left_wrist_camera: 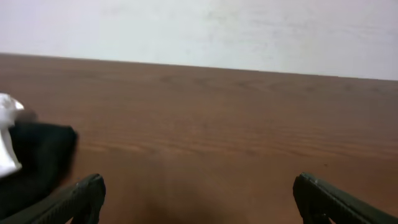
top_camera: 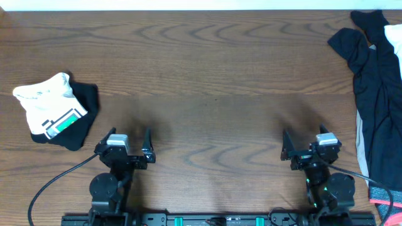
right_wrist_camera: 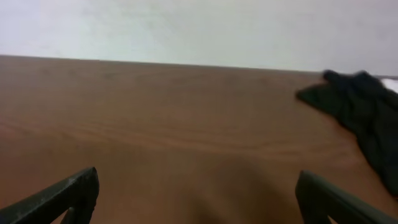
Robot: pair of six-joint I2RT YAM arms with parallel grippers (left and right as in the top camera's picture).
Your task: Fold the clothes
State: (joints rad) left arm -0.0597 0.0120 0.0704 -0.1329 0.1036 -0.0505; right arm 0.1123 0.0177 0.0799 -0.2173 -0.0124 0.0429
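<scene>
We count two clothes heaps: a folded white, green-patched top (top_camera: pixel 47 103) over black at left, rumpled black pants (top_camera: pixel 380 107) at right. Both the left gripper (top_camera: pixel 130 140) and the right gripper (top_camera: pixel 306 142) gape wide.

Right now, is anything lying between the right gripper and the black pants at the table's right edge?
Nothing visible. Only table surface lies between the open right gripper and the black pants. The folded pile sits far off, near the left gripper.

wooden table (top_camera: pixel 207 75); folded white-black bundle (top_camera: pixel 53 107) left, black clothes heap (top_camera: pixel 377 94) right
</scene>
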